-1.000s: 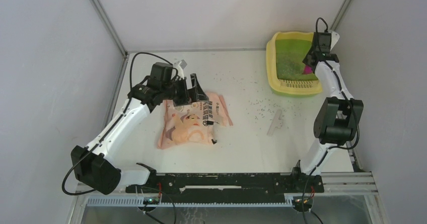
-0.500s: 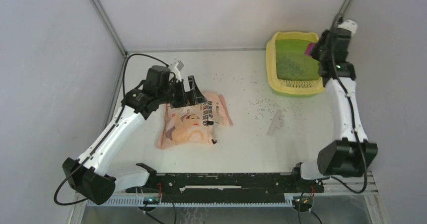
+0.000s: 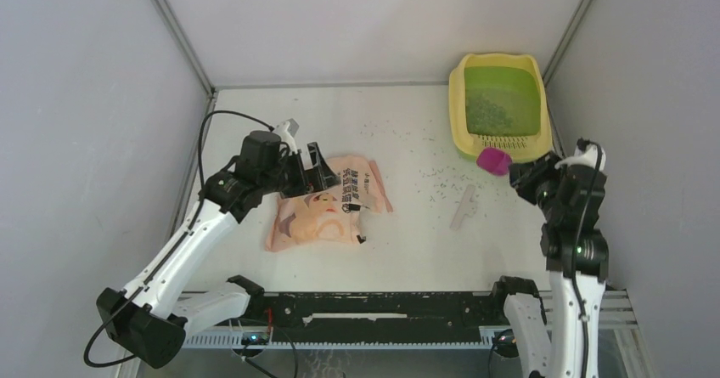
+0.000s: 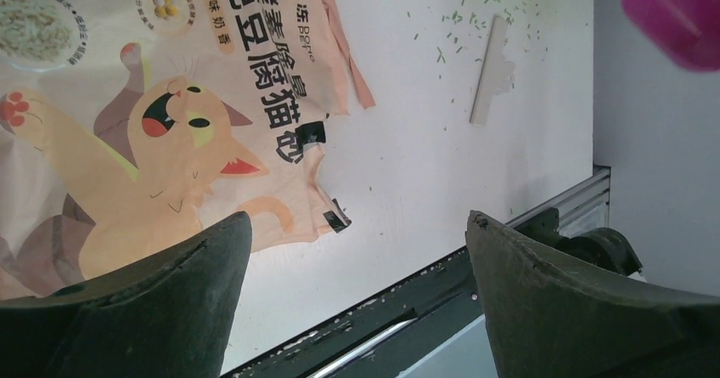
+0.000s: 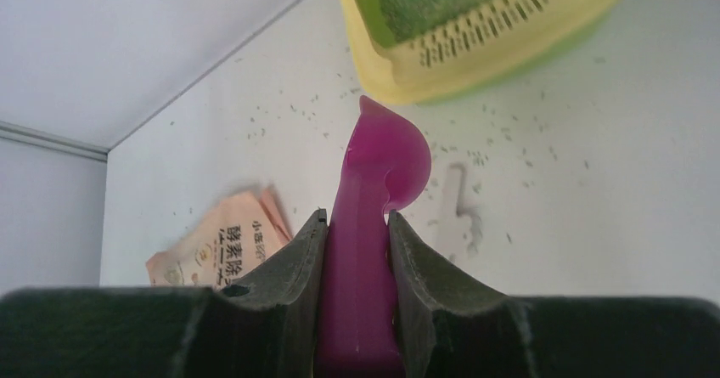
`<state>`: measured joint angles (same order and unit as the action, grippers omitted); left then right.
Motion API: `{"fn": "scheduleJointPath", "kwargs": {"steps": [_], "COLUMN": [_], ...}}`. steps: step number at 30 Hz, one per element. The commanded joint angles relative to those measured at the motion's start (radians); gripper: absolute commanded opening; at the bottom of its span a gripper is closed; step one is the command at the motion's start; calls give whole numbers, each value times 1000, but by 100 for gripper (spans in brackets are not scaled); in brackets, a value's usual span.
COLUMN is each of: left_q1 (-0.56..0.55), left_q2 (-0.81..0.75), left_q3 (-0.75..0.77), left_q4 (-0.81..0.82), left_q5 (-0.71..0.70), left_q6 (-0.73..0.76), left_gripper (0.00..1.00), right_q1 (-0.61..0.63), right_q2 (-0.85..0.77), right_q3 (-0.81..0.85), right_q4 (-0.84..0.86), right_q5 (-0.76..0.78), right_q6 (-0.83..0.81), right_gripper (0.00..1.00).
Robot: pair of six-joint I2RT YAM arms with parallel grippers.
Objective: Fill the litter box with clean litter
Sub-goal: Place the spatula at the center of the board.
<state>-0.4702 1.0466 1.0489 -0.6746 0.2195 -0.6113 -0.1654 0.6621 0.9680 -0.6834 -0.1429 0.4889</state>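
The litter box (image 3: 457,110) is found at the far right corner of the table (image 3: 407,251), and only a modest patch of the litter (image 3: 486,110) can be seen in its green basin, most of the green floor being left bare – so the filling is judged to be begun but far from finished. A magenta scoop (image 3: 492,160) is held by its handle between the partly closed jaws of the right gripper (image 5: 357,217), just off the near, slotted edge of the litter box; whether anything is carried in its bowl cannot be told. Loose granules (image 3: 433,178) are scattered over the table to the left of the litter box and in front of it, and a pale torn strip (image 3: 463,206) lies among them. Well apart from the litter box, to its left, a peach-pink bag (image 3: 327,204) lies flat, from which more scoops would presumably have to be taken. The left gripper (image 4: 358,218) is poised over that bag with its jaws spread fully wide and nothing held. On the bag a cartoon orange cat is printed beside large Chinese characters, the last of which appear to read 猫砂 – the smaller print is too fine to be made out
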Motion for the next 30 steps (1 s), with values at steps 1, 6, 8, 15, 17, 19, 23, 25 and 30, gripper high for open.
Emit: {"fn": "scheduleJointPath", "kwargs": {"steps": [1, 6, 8, 15, 17, 19, 23, 25, 30], "left_q1": [-1, -1, 0, -1, -1, -1, -1, -1, -1], "left_q2": [-39, -55, -68, -99, -99, -99, -94, -92, -82], "left_q3": [-49, -72, -79, -111, -122, -134, -148, -155, -159], "left_q4": [88, 99, 99, 86, 87, 96, 118, 130, 142], "left_q5": [2, 14, 12, 0, 1, 0, 2, 3, 10], "left_q6": [-47, -56, -57, -47, -46, -49, -58, -62, -68], "left_gripper": [100, 100, 100, 100, 100, 100, 100, 100, 100], "right_q1": [-41, -190, -255, -451, -489, -515, -536, -537, -537], "right_q2": [-119, -123, -141, -146, -141, -126, -38, 32, 173], "right_q3": [-101, -283, -377, -569, -591, -614, -670, -691, -707], "right_q4": [-65, 37, 111, 300, 326, 350, 453, 520, 719], "right_q5": [51, -88, -154, -345, -371, -383, -448, -491, -553], "right_q6": [37, 86, 119, 163, 158, 152, 143, 151, 182], "right_gripper": [1, 4, 6, 9, 12, 13, 15, 15, 12]}}
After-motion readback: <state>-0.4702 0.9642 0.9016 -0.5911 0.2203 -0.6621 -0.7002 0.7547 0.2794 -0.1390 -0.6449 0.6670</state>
